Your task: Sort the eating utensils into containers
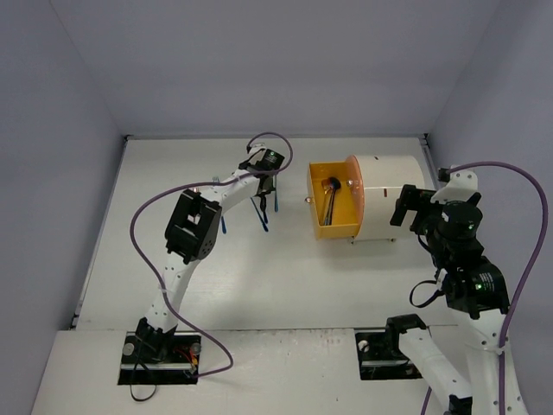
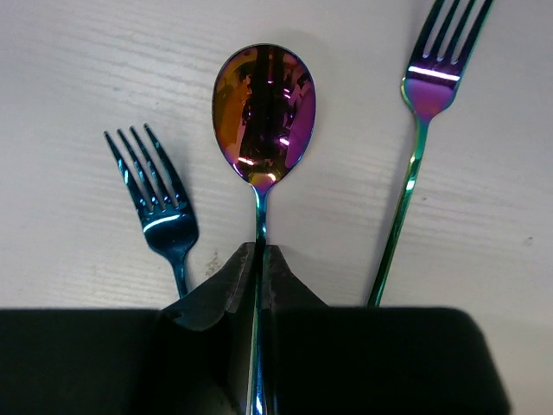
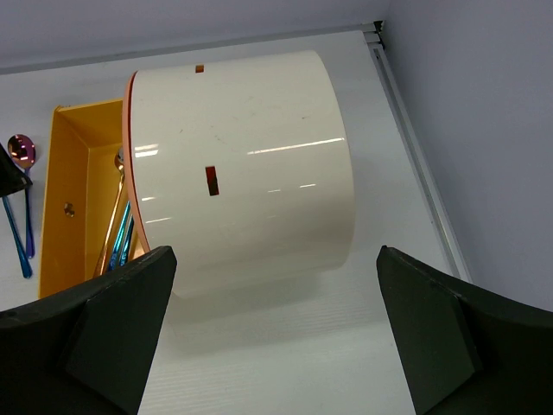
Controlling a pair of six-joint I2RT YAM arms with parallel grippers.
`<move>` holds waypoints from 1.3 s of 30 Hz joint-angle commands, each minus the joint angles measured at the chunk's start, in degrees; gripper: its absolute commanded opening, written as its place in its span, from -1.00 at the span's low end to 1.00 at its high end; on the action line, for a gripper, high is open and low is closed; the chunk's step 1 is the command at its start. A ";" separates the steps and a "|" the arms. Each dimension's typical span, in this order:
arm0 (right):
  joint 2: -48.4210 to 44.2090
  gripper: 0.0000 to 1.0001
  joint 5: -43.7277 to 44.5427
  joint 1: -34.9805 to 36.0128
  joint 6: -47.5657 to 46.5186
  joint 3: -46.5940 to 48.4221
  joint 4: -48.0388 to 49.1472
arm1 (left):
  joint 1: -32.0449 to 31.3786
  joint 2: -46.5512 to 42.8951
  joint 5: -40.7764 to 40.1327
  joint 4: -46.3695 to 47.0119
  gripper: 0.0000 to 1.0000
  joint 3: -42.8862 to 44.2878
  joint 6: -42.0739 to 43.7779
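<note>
A purple-gold spoon (image 2: 263,112) lies on the table, and my left gripper (image 2: 261,249) is shut on its thin handle. A blue fork (image 2: 161,212) lies to the spoon's left and a purple-green fork (image 2: 429,82) to its right. From above, the left gripper (image 1: 266,177) is over these utensils (image 1: 261,212), left of the cabinet. The white cylinder cabinet (image 1: 390,197) lies on its side with one orange drawer (image 1: 321,226) pulled out, and several utensils (image 1: 332,201) are inside. My right gripper (image 3: 276,333) stands open beside the cabinet (image 3: 251,173), holding nothing.
Another blue utensil (image 1: 223,225) lies partly under the left arm. The right wrist view shows the open drawer (image 3: 73,199) with gold and blue utensils (image 3: 119,229) in it. The table's raised edge (image 3: 415,147) runs along the right side of the cabinet.
</note>
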 commanded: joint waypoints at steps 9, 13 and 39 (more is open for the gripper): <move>2.13 1.00 2.20 0.39 -1.20 0.57 2.70 | -1.63 -23.08 3.95 1.10 -1.00 0.39 5.14; 2.65 1.00 3.02 0.39 -1.31 0.76 2.70 | -5.13 -26.56 7.12 1.06 -1.00 1.90 5.32; 3.95 1.00 2.94 0.39 -0.38 2.56 2.61 | -17.19 -15.67 10.50 9.53 -1.00 13.61 0.36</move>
